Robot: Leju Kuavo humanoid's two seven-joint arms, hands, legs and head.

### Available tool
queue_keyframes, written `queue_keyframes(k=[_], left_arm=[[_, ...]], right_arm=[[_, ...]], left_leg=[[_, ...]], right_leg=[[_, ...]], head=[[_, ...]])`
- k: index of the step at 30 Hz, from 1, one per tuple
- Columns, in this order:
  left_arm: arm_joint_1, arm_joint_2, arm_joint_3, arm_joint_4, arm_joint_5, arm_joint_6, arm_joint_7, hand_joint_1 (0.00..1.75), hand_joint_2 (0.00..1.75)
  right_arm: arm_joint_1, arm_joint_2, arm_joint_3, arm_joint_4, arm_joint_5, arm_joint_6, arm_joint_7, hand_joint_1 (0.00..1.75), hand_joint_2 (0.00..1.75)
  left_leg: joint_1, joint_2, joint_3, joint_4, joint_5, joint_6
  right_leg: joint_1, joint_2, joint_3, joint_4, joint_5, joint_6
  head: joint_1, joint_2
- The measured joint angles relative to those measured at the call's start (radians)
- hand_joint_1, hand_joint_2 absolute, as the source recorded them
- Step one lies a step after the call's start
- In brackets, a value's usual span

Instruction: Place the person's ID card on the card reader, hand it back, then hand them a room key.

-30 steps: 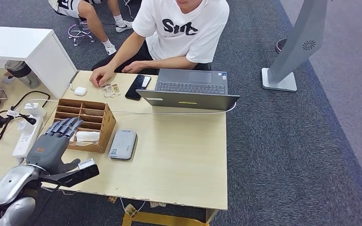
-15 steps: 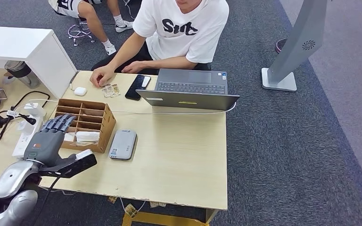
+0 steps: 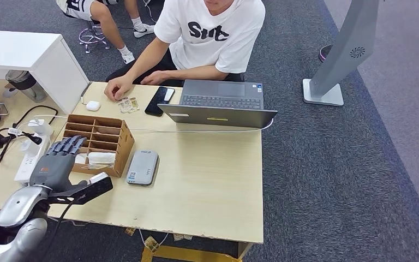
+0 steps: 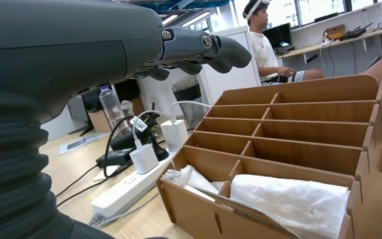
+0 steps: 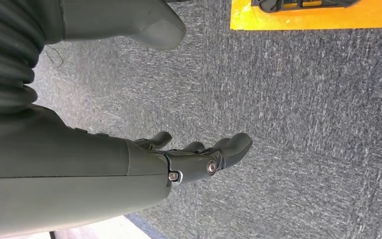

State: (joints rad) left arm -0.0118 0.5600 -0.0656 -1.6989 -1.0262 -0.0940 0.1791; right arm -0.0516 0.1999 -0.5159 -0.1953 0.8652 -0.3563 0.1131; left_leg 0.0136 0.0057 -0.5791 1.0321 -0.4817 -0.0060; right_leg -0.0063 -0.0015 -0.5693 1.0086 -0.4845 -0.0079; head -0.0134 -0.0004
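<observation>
The left hand (image 3: pixel 53 166) is hovering at the lower left of the head view, fingers spread flat and holding nothing, its fingertips (image 3: pixel 68 144) reaching over the near left corner of the wooden organizer (image 3: pixel 117 143). That slotted box is sitting left of centre on the table (image 3: pixel 207 185), and its nearest compartment is holding crumpled white plastic wrapping (image 4: pixel 288 201), while the slots behind are looking bare in the left wrist view. Just to the right of the box, the grey card reader (image 3: pixel 142 167) is lying flat with nothing on top of it. Up in the upper left-centre, the person's hand (image 3: pixel 118 88) is resting on the table right beside a few small cards (image 3: pixel 127 104); which one is the ID card, I cannot tell. A black phone (image 3: pixel 160 100) and an open laptop (image 3: pixel 218 103) are sitting to the right of them. The right hand (image 5: pixel 199 159) is hanging over grey carpet (image 5: pixel 303 124), fingers loosely apart, gripping nothing
</observation>
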Motion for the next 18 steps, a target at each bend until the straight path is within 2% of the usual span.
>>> queue_keyframes(k=[6, 18], left_arm=[[-0.008, -0.013, -0.003, 0.02, -0.057, 0.022, 0.017, 0.0, 1.75], [-0.029, -0.041, -0.006, 0.083, -0.064, 0.023, 0.017, 0.0, 1.75]], right_arm=[[-0.001, 0.002, -0.005, 0.0, 0.003, 0.002, -0.001, 0.0, 1.75], [-0.001, 0.005, -0.006, 0.0, 0.009, 0.003, -0.003, 0.0, 1.75]], left_leg=[[0.0, 0.0, 0.0, 0.0, 0.0, 0.0], [0.0, 0.0, 0.0, 0.0, 0.0, 0.0]], right_leg=[[0.0, 0.0, 0.0, 0.0, 0.0, 0.0], [0.0, 0.0, 0.0, 0.0, 0.0, 0.0]], head=[[0.0, 0.0], [0.0, 0.0]])
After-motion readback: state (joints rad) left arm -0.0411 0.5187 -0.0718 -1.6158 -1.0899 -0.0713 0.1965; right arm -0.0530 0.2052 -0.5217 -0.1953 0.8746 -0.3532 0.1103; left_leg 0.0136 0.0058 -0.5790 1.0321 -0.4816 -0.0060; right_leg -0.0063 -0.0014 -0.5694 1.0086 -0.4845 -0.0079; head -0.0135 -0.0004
